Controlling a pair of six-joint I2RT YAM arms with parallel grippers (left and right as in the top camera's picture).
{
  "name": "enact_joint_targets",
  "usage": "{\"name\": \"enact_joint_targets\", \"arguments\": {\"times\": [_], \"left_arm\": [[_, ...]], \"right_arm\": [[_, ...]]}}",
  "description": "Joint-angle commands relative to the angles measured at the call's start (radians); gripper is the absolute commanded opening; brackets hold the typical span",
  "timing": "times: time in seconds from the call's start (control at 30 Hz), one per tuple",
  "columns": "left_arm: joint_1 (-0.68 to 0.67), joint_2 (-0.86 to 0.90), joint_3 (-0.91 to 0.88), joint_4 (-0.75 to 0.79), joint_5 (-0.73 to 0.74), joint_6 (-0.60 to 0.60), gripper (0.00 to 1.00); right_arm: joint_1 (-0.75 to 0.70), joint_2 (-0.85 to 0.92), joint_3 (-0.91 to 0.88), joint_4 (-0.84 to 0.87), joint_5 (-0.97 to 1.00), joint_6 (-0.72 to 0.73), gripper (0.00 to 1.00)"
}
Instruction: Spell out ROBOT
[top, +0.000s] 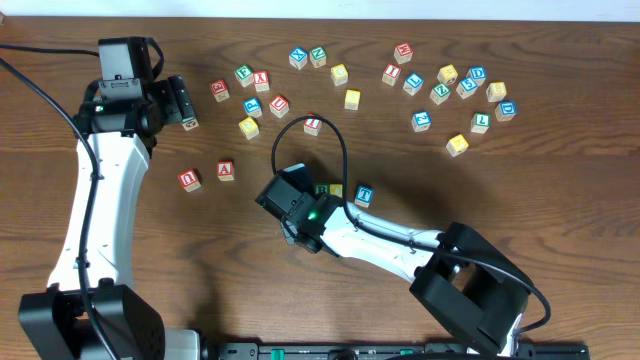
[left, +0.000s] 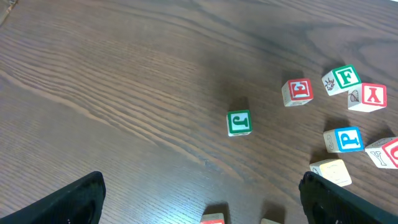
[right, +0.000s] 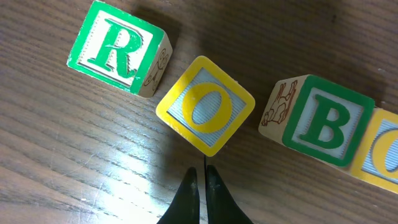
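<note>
In the right wrist view a green R block (right: 118, 53), a yellow O block (right: 205, 104) turned askew, a green B block (right: 320, 121) and the edge of another yellow O block (right: 385, 158) lie in a row. My right gripper (right: 202, 171) is shut and empty, its tips just below the corner of the askew O. Overhead, the right gripper (top: 300, 205) covers most of this row; a blue T block (top: 364, 194) lies at the row's right end. My left gripper (left: 202, 193) is open and empty at the upper left (top: 180, 100), above a green J block (left: 239, 122).
Loose letter blocks are scattered across the back of the table: a group near the left gripper (top: 255, 95), another at the back right (top: 460, 95). Red U (top: 189, 179) and A (top: 226, 169) blocks lie at the left. A black cable (top: 300, 125) loops over the middle.
</note>
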Motion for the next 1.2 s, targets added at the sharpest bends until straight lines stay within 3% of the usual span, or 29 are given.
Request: {"name": "enact_joint_targets", "arguments": {"times": [0.0, 1.17], "left_arm": [[-0.001, -0.005, 0.018, 0.0, -0.002, -0.008, 0.98], [-0.001, -0.005, 0.017, 0.0, -0.002, -0.008, 0.98]], "right_arm": [[-0.005, 0.011, -0.005, 0.001, 0.027, -0.012, 0.01], [-0.015, 0.011, -0.005, -0.017, 0.008, -0.009, 0.01]]}}
